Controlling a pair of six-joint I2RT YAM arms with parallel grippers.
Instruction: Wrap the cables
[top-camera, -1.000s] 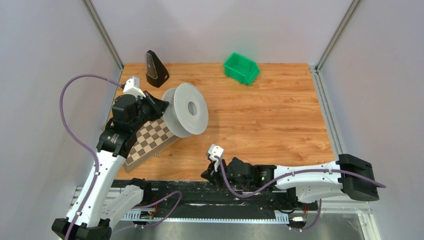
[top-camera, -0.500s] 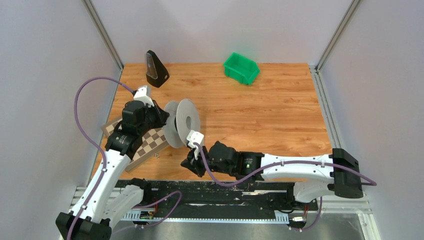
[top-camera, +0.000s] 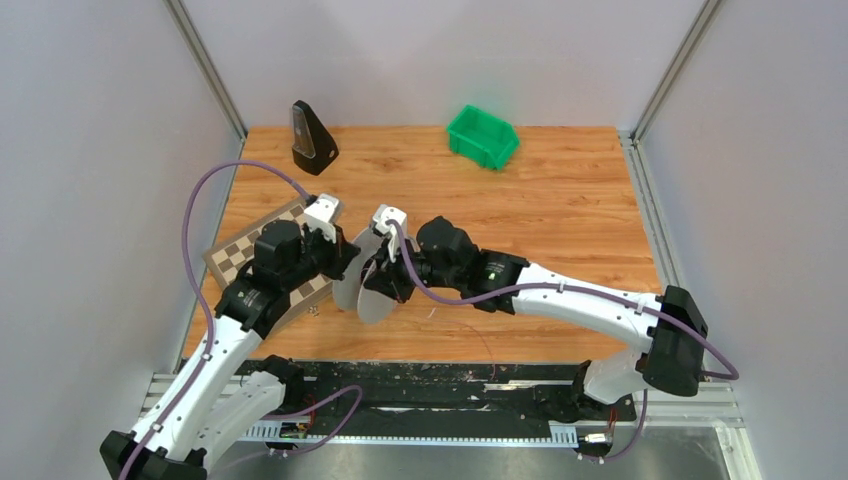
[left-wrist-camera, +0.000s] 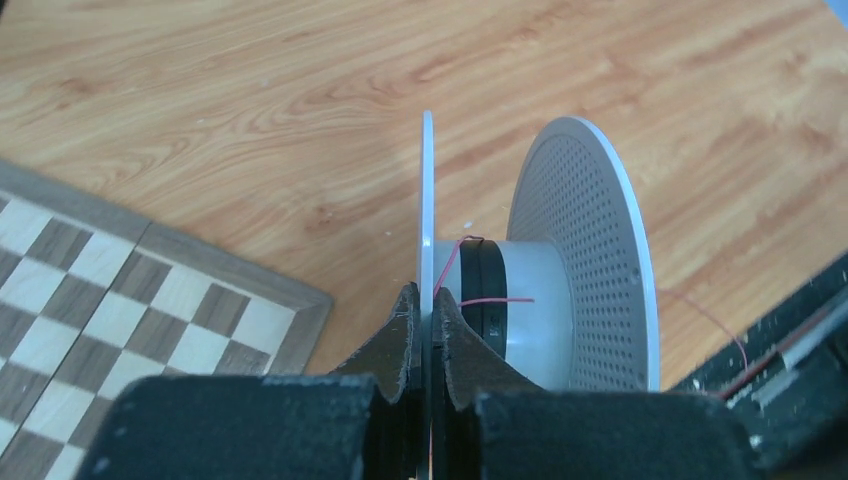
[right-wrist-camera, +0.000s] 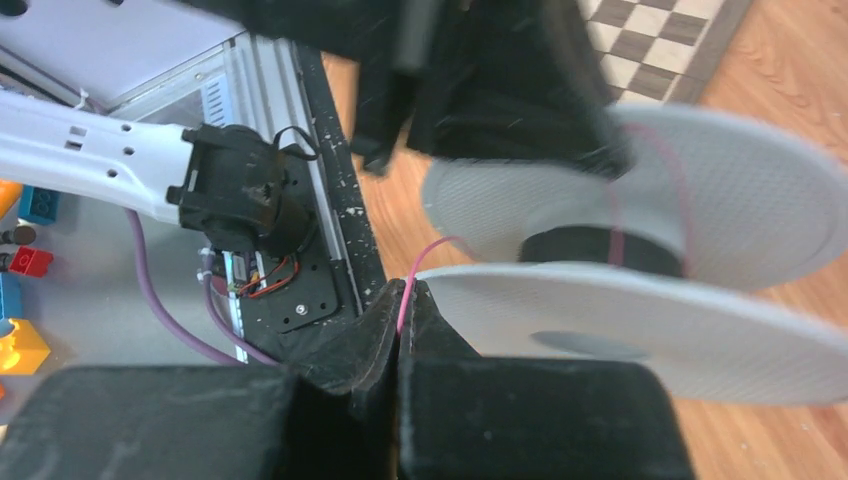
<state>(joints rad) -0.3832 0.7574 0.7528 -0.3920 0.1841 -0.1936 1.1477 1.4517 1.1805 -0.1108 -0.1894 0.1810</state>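
Observation:
The grey reel (top-camera: 366, 285) is held edge-on above the table between both grippers. In the left wrist view my left gripper (left-wrist-camera: 427, 305) is shut on the rim of its near flat disc (left-wrist-camera: 427, 190). The perforated far disc (left-wrist-camera: 590, 270) stands to the right. A thin pink strand, the cable (left-wrist-camera: 495, 299), runs over the dark band on the hub. In the right wrist view my right gripper (right-wrist-camera: 405, 292) is shut on the pink strand (right-wrist-camera: 425, 250) just beside the reel's lower disc (right-wrist-camera: 660, 325). In the top view the left gripper (top-camera: 346, 264) and right gripper (top-camera: 384, 284) flank the reel.
A chessboard (top-camera: 245, 252) lies under the left arm. A black metronome (top-camera: 312, 138) stands at the back left and a green bin (top-camera: 482, 136) at the back. A black rail (top-camera: 450, 378) runs along the table's front edge. Loose pink strand trails there (left-wrist-camera: 705, 315).
My left arm has carried the reel off the chessboard, nearer and rightward, turning it edge-on. My right gripper has risen from the front edge up to the reel with the strand.

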